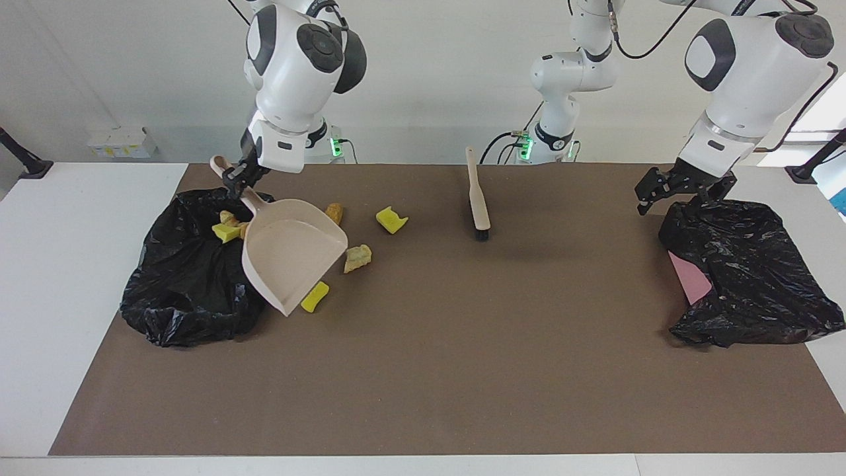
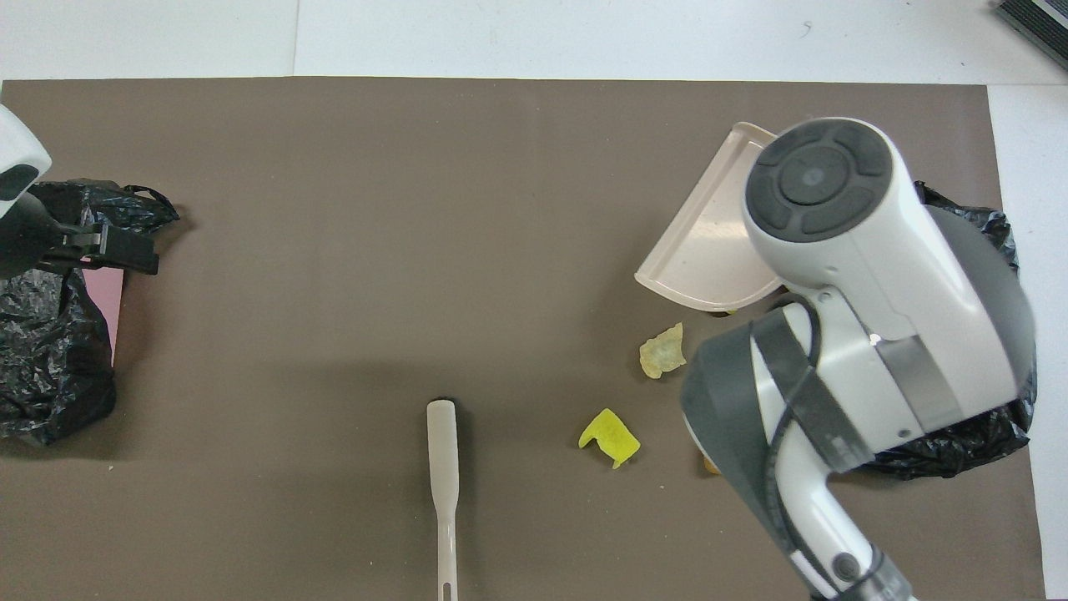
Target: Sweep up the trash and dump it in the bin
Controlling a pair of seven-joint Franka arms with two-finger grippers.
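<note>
My right gripper (image 1: 236,177) is shut on the handle of the beige dustpan (image 1: 291,261), which hangs tilted over the edge of a black bag bin (image 1: 188,284) and the mat; the dustpan also shows in the overhead view (image 2: 709,250). In the bag lie a yellow sponge piece (image 1: 225,232) and tan lumps (image 1: 228,217). On the mat lie an orange-brown lump (image 1: 334,213), a yellow sponge (image 1: 391,219), a tan lump (image 1: 357,258) and a yellow sponge (image 1: 316,297) partly hidden by the dustpan's lip. My left gripper (image 1: 651,192) hovers at the edge of a second black bag (image 1: 747,271).
A beige brush (image 1: 477,198) lies on the brown mat at mid-table near the robots, bristles pointing away from them. A pink sheet (image 1: 691,277) pokes out of the second bag. My right arm hides much of the first bag in the overhead view.
</note>
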